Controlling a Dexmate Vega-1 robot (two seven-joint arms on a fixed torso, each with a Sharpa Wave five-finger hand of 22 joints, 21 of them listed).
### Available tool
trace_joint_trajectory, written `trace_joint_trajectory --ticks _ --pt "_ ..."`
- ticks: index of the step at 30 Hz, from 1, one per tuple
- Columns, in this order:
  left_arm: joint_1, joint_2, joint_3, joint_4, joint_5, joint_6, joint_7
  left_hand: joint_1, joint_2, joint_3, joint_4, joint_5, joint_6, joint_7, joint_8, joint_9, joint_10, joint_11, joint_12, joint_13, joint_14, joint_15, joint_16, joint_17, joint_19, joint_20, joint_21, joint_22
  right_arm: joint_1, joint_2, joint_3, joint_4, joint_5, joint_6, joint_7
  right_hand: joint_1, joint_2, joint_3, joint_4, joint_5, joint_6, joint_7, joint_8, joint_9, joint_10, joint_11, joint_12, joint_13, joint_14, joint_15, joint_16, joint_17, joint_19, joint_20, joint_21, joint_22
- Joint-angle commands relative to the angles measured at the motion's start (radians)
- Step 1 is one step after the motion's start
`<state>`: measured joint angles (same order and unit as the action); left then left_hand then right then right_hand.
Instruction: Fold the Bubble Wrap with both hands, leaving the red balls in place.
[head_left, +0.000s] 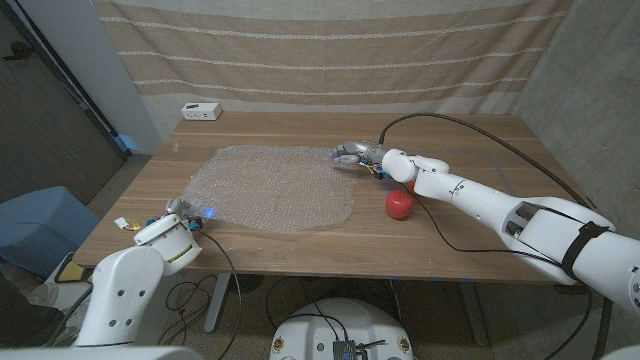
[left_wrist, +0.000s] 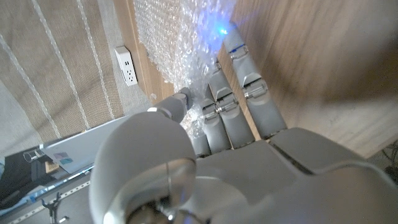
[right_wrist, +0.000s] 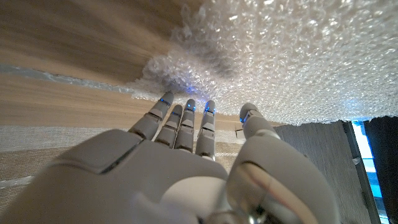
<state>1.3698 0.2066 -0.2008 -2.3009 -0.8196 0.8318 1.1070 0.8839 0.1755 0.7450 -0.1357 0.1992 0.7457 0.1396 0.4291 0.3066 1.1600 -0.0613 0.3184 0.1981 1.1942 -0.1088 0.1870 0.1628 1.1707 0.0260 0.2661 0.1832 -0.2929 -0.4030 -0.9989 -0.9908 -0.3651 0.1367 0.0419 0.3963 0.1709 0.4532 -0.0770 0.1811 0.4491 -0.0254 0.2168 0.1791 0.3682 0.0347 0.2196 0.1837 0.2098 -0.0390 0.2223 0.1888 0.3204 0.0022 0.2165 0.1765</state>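
Both hands' fingers (right_wrist: 186, 121) seemingly touch Bubble Wrap (head_left: 270, 185) edges.

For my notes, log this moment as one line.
clear bubble wrap sheet: flat, unfolded | left hand: at near-left edge | right hand: fingers at far-right corner | red ball: beside sheet

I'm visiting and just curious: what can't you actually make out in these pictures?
- Second red ball: head view, mostly hidden behind the white right arm; the other red ball shows whole.
- Left hand: head view, partly covered by its own wrist.
- White power strip: sockets too small in the head view.
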Motion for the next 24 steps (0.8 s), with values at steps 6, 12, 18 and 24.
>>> trace_joint_trajectory --ticks 6,12,18,24 --pt "-0.223 0.139 0.387 0.021 0.689 0.523 0.010 -0.032 -0.022 -0.025 0.009 -0.016 0.084 -0.046 0.007 0.009 0.018 -0.047 0.009 0.013 0.036 -0.064 0.014 0.015 -0.033 -0.044 0.002 0.023 0.022 0.014 -0.024 0.022 -0.021 -0.036 0.019 -0.037 0.014 0.020 0.045 0.011 0.104 0.005 0.019 0.004 0.095 -0.008 0.021 0.004 0.085 -0.049 0.017 0.001 0.041 0.006 0.008 0.001" --pt "-0.303 0.217 0.613 0.082 1.004 0.564 0.010 -0.014 -0.006 -0.116 -0.011 -0.022 0.124 -0.074 -0.001 0.005 0.037 -0.057 0.042 0.067 0.084 -0.089 0.083 0.080 -0.157 -0.062 0.026 0.108 0.021 0.013 -0.023 0.026 -0.017 -0.036 0.014 -0.037 0.013 0.023 0.047 0.011 0.106 0.006 0.017 0.004 0.098 -0.005 0.020 0.004 0.086 -0.049 0.014 -0.001 0.042 0.006 0.008 0.001" --pt "-0.344 0.224 0.778 0.184 1.513 0.564 -0.237 0.000 -0.010 -0.159 -0.018 -0.021 0.156 -0.099 -0.003 -0.002 0.000 -0.066 0.044 0.101 0.071 -0.095 0.116 0.130 -0.224 -0.070 0.054 0.166 0.021 0.011 -0.023 0.034 -0.014 -0.032 0.006 -0.036 0.011 0.028 0.047 0.011 0.105 0.006 0.012 0.004 0.094 -0.005 0.016 0.004 0.082 -0.050 0.008 -0.003 0.042 0.003 0.007 0.001" --pt "-0.397 0.312 0.930 0.262 1.774 0.552 -0.357 0.011 -0.018 -0.194 -0.024 -0.020 0.184 -0.136 -0.008 -0.012 -0.034 -0.071 0.047 0.134 0.036 -0.100 0.133 0.171 -0.292 -0.071 0.076 0.216 0.025 0.013 -0.023 0.045 -0.013 -0.027 0.002 -0.034 0.009 0.033 0.046 0.012 0.105 0.006 0.009 0.004 0.092 -0.005 0.012 0.004 0.077 -0.049 0.002 -0.005 0.043 0.003 0.006 0.001"
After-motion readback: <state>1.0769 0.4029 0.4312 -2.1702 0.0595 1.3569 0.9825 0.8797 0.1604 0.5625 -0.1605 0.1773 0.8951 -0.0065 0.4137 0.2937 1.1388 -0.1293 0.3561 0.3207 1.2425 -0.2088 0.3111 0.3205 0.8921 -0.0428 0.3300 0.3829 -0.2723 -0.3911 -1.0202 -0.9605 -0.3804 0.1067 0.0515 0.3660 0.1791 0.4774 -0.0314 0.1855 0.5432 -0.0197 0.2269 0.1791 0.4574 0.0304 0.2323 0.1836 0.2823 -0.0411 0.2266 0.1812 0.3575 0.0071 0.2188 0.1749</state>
